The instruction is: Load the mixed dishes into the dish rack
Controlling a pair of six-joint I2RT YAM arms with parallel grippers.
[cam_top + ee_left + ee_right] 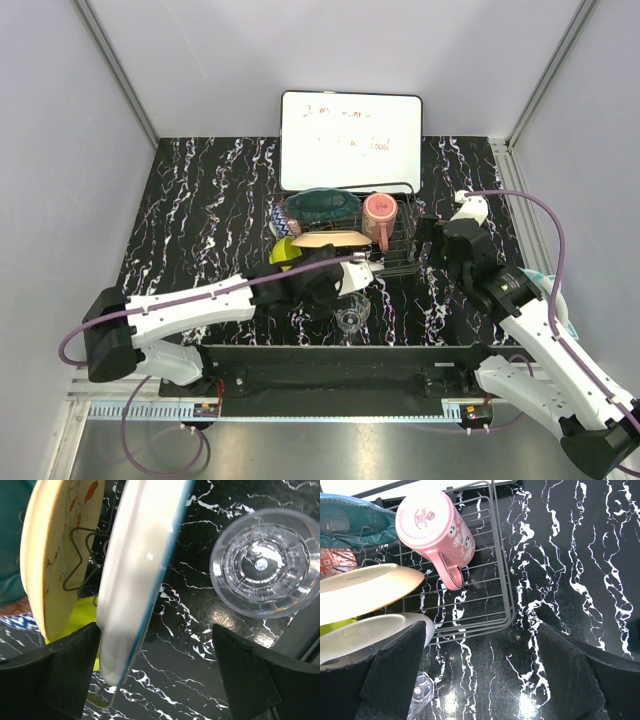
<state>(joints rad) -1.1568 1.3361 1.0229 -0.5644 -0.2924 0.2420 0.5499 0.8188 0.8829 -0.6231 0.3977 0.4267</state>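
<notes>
The dish rack (398, 250) holds a teal plate (322, 205), a pink mug (379, 218) upside down, a peach plate (330, 240), a red patterned bowl (278, 215) and a lime-green bowl (283, 252). My left gripper (160, 670) is open at the rack's near side. A white plate with a blue rim (135, 575) stands on edge between its jaws, against the left finger (60, 670) and well apart from the right one. The clear glass (265, 562) stands on the table just beyond. My right gripper (480, 675) is open over bare table beside the rack's right edge (502, 580), holding nothing.
A white whiteboard (350, 140) with handwriting leans at the back behind the rack. Grey walls close in the black marbled table (200, 200) on three sides. The pink mug (435, 530) lies close to the rack's right wall.
</notes>
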